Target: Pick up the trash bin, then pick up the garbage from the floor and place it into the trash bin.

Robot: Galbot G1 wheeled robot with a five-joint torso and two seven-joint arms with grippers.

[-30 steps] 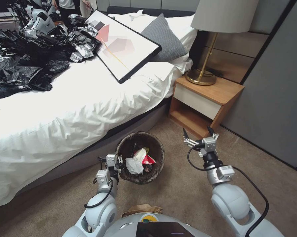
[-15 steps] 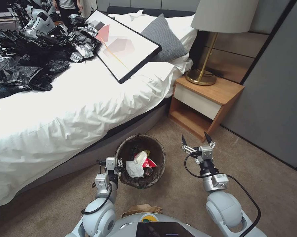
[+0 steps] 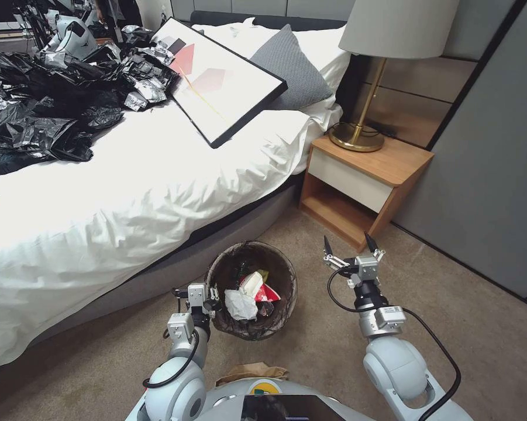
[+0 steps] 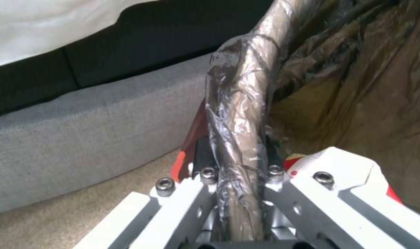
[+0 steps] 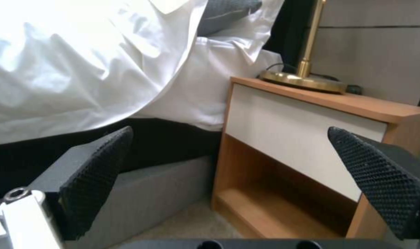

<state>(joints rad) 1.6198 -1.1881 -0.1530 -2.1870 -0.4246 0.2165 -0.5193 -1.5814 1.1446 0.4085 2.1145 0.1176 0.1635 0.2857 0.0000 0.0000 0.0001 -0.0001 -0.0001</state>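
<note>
Bed [image 3: 128, 193], with white duvet, occupies the left and far side of the scene. It carries a heap of black and silver plastic sheets [image 3: 47, 111] at the far left, a framed picture [image 3: 222, 82] lying tilted against a grey pillow [image 3: 292, 64], and white pillows beyond.

Left gripper [image 3: 207, 299] is positioned near the robot, at the left edge of the trash bin [image 3: 278, 318]. In the left wrist view its fingers [image 4: 205, 162] are closed on the bin's rim [image 4: 242, 114], which is wrapped in the brown bag liner and passes between the jaws. The trash bin sits beside the grey bed base [image 3: 175, 266], over the beige carpet; whether it touches the floor cannot be determined. Garbage [image 3: 250, 292] lies inside the bin: a crumpled white paper scrap, a red-and-white packet and a yellow wrapper.

Brown paper bag [image 3: 251, 371] lies on the carpet just in front of the robot's torso, nearer than the bin.

Right gripper [image 3: 350, 250] is located to the right of the bin, apart from it, pointing toward the wooden nightstand [image 3: 386, 169]. Its jaws are spread wide and hold nothing; the right wrist view shows both black textured pads [image 5: 94, 180] well apart with the nightstand's open shelf between them.

Lamp [image 3: 386, 35], with brass base, stands on the nightstand surface at the far right.
</note>
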